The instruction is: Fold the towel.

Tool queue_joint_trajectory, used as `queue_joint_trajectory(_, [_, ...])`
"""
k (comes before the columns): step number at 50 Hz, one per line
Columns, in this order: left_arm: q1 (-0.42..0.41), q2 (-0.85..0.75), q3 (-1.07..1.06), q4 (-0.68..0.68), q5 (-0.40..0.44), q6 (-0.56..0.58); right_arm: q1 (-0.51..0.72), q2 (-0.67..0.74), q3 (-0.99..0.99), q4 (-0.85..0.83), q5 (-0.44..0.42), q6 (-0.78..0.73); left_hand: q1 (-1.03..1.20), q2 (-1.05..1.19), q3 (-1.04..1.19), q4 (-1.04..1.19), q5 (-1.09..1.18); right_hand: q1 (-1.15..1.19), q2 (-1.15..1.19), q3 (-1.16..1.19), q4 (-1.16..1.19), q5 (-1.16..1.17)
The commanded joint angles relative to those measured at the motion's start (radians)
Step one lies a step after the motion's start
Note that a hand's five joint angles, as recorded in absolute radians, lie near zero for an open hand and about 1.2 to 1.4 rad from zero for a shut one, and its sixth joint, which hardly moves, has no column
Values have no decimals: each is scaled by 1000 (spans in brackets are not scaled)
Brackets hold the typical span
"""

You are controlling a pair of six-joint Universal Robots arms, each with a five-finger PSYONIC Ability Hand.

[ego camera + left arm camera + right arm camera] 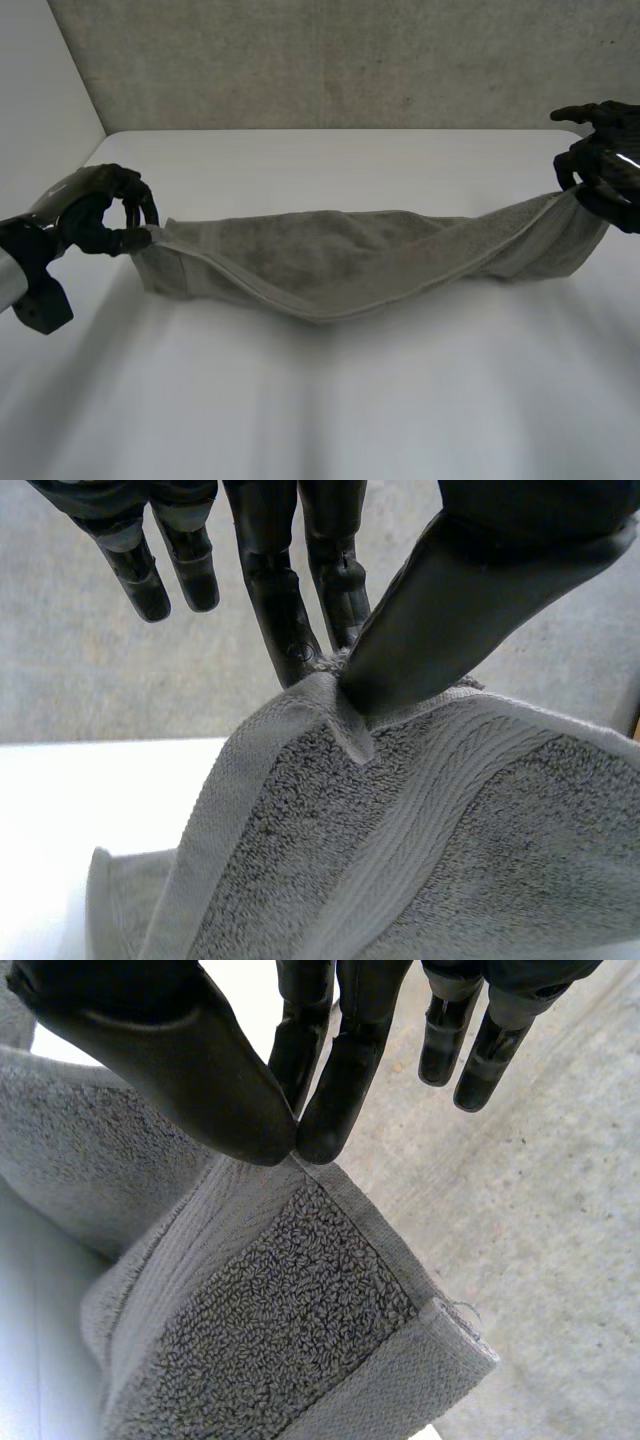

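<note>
no words, labels, brand marks, numbers or signs can be read anywhere here.

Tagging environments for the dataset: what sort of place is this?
Probably a robot lab or test cell, not a home: a plain white table, a raw concrete wall behind it, and a grey towel stretched between the left hand and right hand, each pinching one end.
</note>
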Motion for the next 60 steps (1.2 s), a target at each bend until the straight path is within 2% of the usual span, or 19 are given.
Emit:
queue_joint_trajectory(1, [-12, -237, 137, 1, -16, -3, 129, 231, -151, -14, 97, -8, 100, 109, -43, -50, 79, 86, 63, -7, -60, 60])
queue_joint_trajectory(6, [-32, -358, 235, 0, -66, -4, 223, 453, -331, 6, 182, -9, 100, 109, -43, -50, 79, 86, 63, -7, -60, 60])
queue_joint_trajectory(7, [-32, -358, 235, 0, -67, -4, 224, 454, -332, 6, 183, -9, 100, 109, -43, -50, 79, 86, 63, -7, -60, 60])
queue_joint_trajectory(9, [-78, -433, 314, -3, -125, -4, 253, 497, -378, 24, 210, -11, 100, 109, -43, -50, 79, 86, 63, -7, -60, 60])
queue_joint_trajectory(14, [-104, -504, 407, 0, -200, -9, 325, 622, -528, 88, 278, -57, 100, 109, -43, -50, 79, 86, 63, -7, -60, 60])
queue_joint_trajectory(17, [-113, -550, 459, 5, -228, -12, 336, 647, -552, 101, 296, -71, 100, 109, -43, -50, 79, 86, 63, -7, -60, 60])
queue_joint_trajectory(22, [-123, -620, 525, 6, -240, -16, 400, 739, -629, 107, 419, -110, 100, 109, -43, -50, 79, 86, 63, -7, -60, 60])
queue_joint_trajectory(28, [-150, -677, 576, 27, -280, -12, 423, 793, -649, 102, 491, -146, 100, 109, -43, -50, 79, 86, 63, -7, -60, 60])
queue_joint_trajectory(30, [-150, -688, 583, 40, -294, -10, 435, 826, -666, 102, 549, -164, 100, 109, -43, -50, 79, 86, 63, -7, -60, 60])
queue_joint_trajectory(36, [-152, -731, 621, 78, -335, -9, 438, 859, -678, 96, 611, -177, 100, 109, -43, -50, 79, 86, 63, -7, -60, 60])
queue_joint_trajectory(43, [-152, -771, 675, 80, -350, -6, 445, 883, -697, 9, 755, -170, 100, 109, -43, -50, 79, 86, 63, -7, -60, 60])
queue_joint_trajectory(49, [-153, -806, 723, 80, -354, -6, 445, 900, -707, -34, 795, -167, 100, 109, -43, -50, 79, 86, 63, -7, -60, 60])
queue_joint_trajectory(60, [-175, -852, 752, 123, -354, -3, 463, 954, -756, -39, 795, -166, 100, 109, -43, -50, 79, 86, 63, -7, -60, 60])
